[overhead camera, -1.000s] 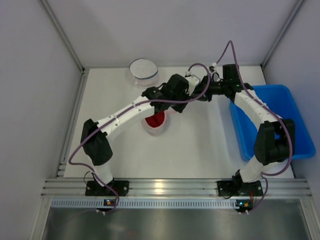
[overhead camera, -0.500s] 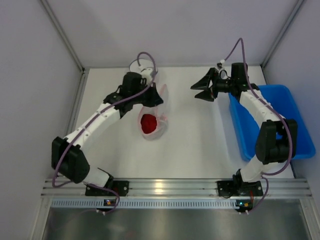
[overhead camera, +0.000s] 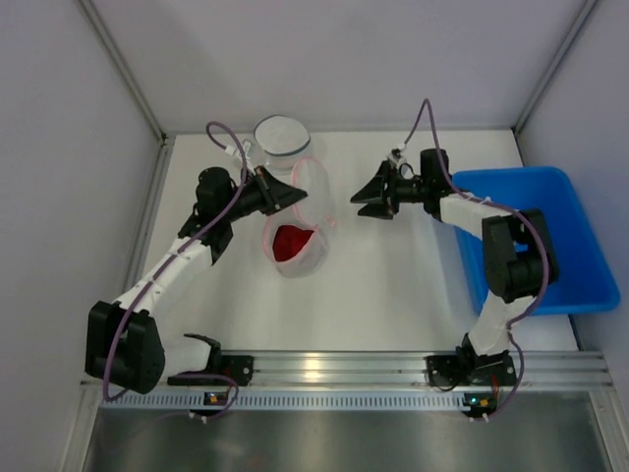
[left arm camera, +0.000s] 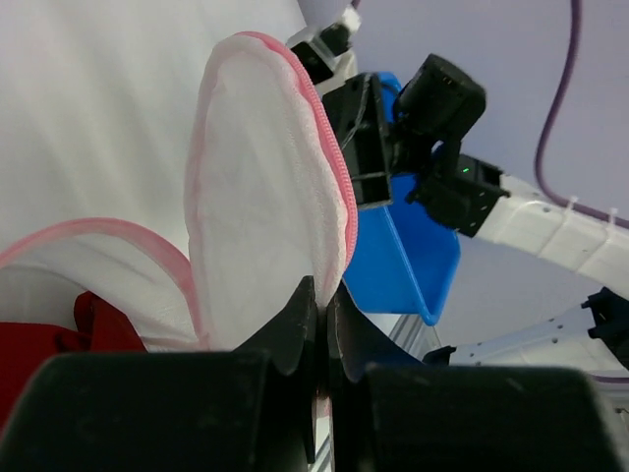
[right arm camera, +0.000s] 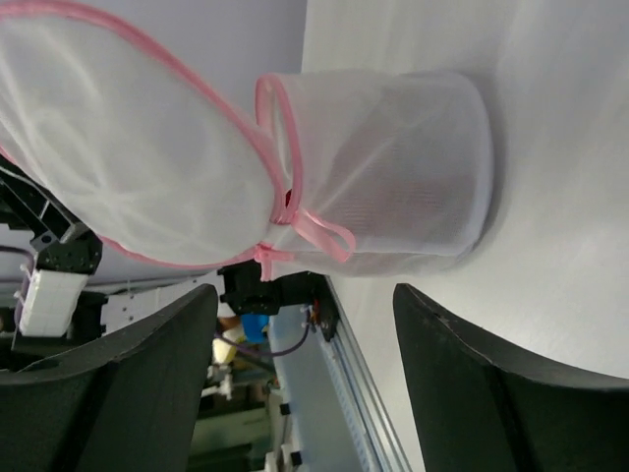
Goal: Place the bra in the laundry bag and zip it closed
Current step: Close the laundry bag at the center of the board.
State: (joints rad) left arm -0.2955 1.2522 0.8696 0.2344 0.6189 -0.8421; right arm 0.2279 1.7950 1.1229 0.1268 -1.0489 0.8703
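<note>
The laundry bag [overhead camera: 295, 258] is a white mesh cylinder with pink trim, standing mid-table; the red bra [overhead camera: 288, 243] lies inside it. Its round lid flap [overhead camera: 314, 185] stands raised, unzipped. My left gripper [overhead camera: 296, 195] is shut on the lid's zipper edge; in the left wrist view the jaws [left arm camera: 322, 295] pinch the mesh lid [left arm camera: 265, 187], with the bra [left arm camera: 54, 339] at lower left. My right gripper [overhead camera: 358, 205] stands open to the right of the bag, apart from it. In the right wrist view it [right arm camera: 305, 300] faces the bag's wall [right arm camera: 403, 167] and pink loop [right arm camera: 321, 236].
A second round mesh bag [overhead camera: 282, 140] with dark trim sits at the back, just behind the left gripper. A blue bin [overhead camera: 550, 246] stands along the right edge, beside the right arm. Grey walls enclose the table on three sides.
The right gripper opened and moved lower. The left gripper shut on the lid and the left arm swung left, lifting the flap.
</note>
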